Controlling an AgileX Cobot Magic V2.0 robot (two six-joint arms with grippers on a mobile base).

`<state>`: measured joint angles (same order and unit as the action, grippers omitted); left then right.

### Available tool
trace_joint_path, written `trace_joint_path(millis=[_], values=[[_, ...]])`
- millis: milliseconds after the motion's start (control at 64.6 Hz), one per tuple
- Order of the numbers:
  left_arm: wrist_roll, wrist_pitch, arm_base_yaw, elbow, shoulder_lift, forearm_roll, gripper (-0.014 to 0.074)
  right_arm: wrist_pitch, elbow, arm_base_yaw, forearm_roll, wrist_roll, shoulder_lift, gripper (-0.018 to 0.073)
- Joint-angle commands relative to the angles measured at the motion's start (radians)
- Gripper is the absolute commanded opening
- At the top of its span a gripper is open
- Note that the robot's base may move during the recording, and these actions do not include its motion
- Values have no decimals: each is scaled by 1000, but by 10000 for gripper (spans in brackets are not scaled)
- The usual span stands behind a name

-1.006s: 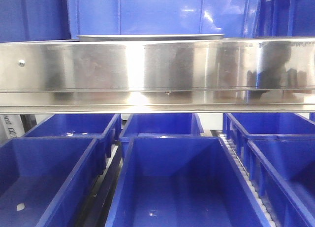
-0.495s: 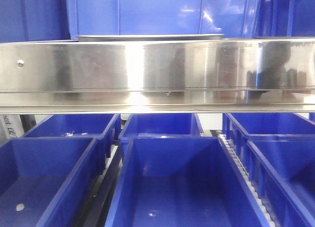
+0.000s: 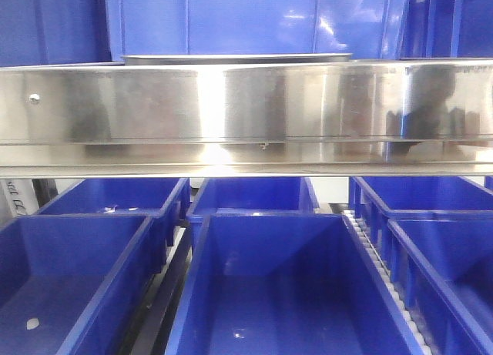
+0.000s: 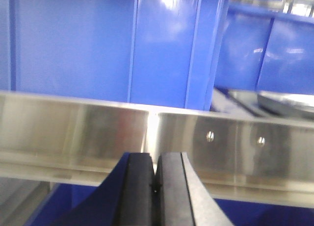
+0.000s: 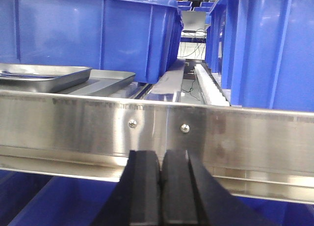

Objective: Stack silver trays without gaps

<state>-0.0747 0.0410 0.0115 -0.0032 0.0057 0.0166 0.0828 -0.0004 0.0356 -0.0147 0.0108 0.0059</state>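
One silver tray (image 5: 41, 77) lies on the shelf behind the rail, at the left of the right wrist view. A second silver tray (image 5: 109, 79) sits beside it to the right, lower and flatter. In the front view only a thin tray rim (image 3: 235, 59) shows above the rail. The left wrist view catches a tray corner (image 4: 288, 101) at far right. My left gripper (image 4: 156, 160) is shut with nothing between its pads, below and in front of the rail. My right gripper (image 5: 160, 156) is also shut and empty, just under the two rail screws.
A long brushed-steel rail (image 3: 246, 112) runs across the shelf's front edge, between both grippers and the trays. Tall blue bins (image 5: 88, 32) stand behind the trays. Open blue bins (image 3: 285, 286) fill the level below. A white toothed strip (image 5: 211, 86) runs back at the right.
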Motion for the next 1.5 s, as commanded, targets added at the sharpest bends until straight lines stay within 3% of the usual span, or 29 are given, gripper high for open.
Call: trace_joint_path(millis=[0, 108, 511, 635, 728, 991, 1099, 1486], values=[[34, -9, 5, 3, -6, -7, -6, -23, 0, -5, 2, -3, -6, -81], [101, 30, 5, 3, -6, -50, -8, -23, 0, -5, 2, -3, -6, -81], [99, 40, 0, 3, -6, -55, -8, -23, 0, -5, 2, -3, -6, -81], [99, 39, -53, 3, -6, -53, -8, -23, 0, -5, 2, -3, -6, -81], [99, 39, -85, 3, -6, -6, -8, -23, 0, -5, 2, -3, -6, -81], [89, 17, -86, 3, -6, -17, -8, -23, 0, -5, 2, -3, -6, -81], [47, 17, -86, 3, -6, -17, -8, -23, 0, -5, 2, -3, -6, -81], [47, 17, -86, 3, -6, -17, -8, -23, 0, -5, 2, -3, -6, -81]])
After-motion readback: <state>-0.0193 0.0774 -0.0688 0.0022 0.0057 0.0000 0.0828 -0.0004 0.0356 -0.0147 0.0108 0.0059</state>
